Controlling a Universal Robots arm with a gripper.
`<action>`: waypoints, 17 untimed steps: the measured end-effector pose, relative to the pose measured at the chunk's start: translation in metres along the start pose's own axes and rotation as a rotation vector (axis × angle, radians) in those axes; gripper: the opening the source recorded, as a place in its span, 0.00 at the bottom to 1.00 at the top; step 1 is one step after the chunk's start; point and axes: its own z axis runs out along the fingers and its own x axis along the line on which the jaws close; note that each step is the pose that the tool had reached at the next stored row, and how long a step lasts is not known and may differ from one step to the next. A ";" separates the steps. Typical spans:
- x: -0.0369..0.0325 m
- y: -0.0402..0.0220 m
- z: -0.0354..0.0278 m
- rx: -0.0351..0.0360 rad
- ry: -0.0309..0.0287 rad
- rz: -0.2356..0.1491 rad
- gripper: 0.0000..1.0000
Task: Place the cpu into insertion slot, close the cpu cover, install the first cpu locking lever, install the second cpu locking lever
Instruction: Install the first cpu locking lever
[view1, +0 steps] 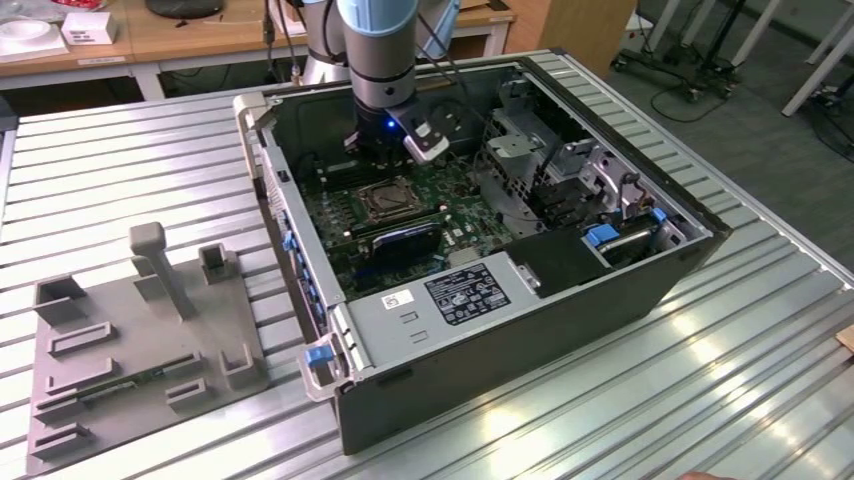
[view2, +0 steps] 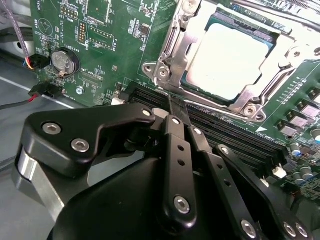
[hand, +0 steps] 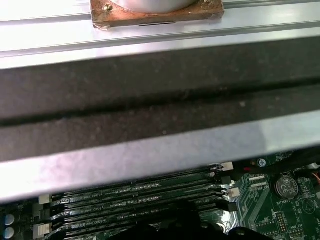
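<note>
The cpu (view2: 227, 57) lies flat in the insertion slot (view1: 380, 203), its silvery top showing. The cpu cover (view2: 167, 62) is down around it, its metal frame lying on the chip's edges. A thin metal lever rod (view2: 285, 5) runs along the far side of the socket. In the second wrist view my gripper (view2: 172, 106) has its black fingers together with nothing between them. It hangs just over the long black memory slots (view2: 230, 132), beside the socket's near edge. In the exterior view the gripper (view1: 378, 158) hangs inside the case just behind the socket.
The green motherboard (view1: 447, 215) lies in an open black computer case (view1: 534, 300) on a ribbed aluminium table (view1: 120, 170). Drive cages and cables (view1: 561, 175) fill the case on the exterior view's right. A grey fixture plate (view1: 134, 340) sits to the exterior view's left. A coin battery (view2: 66, 61) is nearby.
</note>
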 end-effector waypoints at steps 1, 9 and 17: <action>0.0001 -0.0001 0.0002 0.0002 -0.0001 0.000 0.11; 0.0006 -0.0008 0.0014 0.0031 -0.0011 -0.001 0.11; 0.0010 -0.0015 0.0035 0.0017 -0.0033 -0.001 0.11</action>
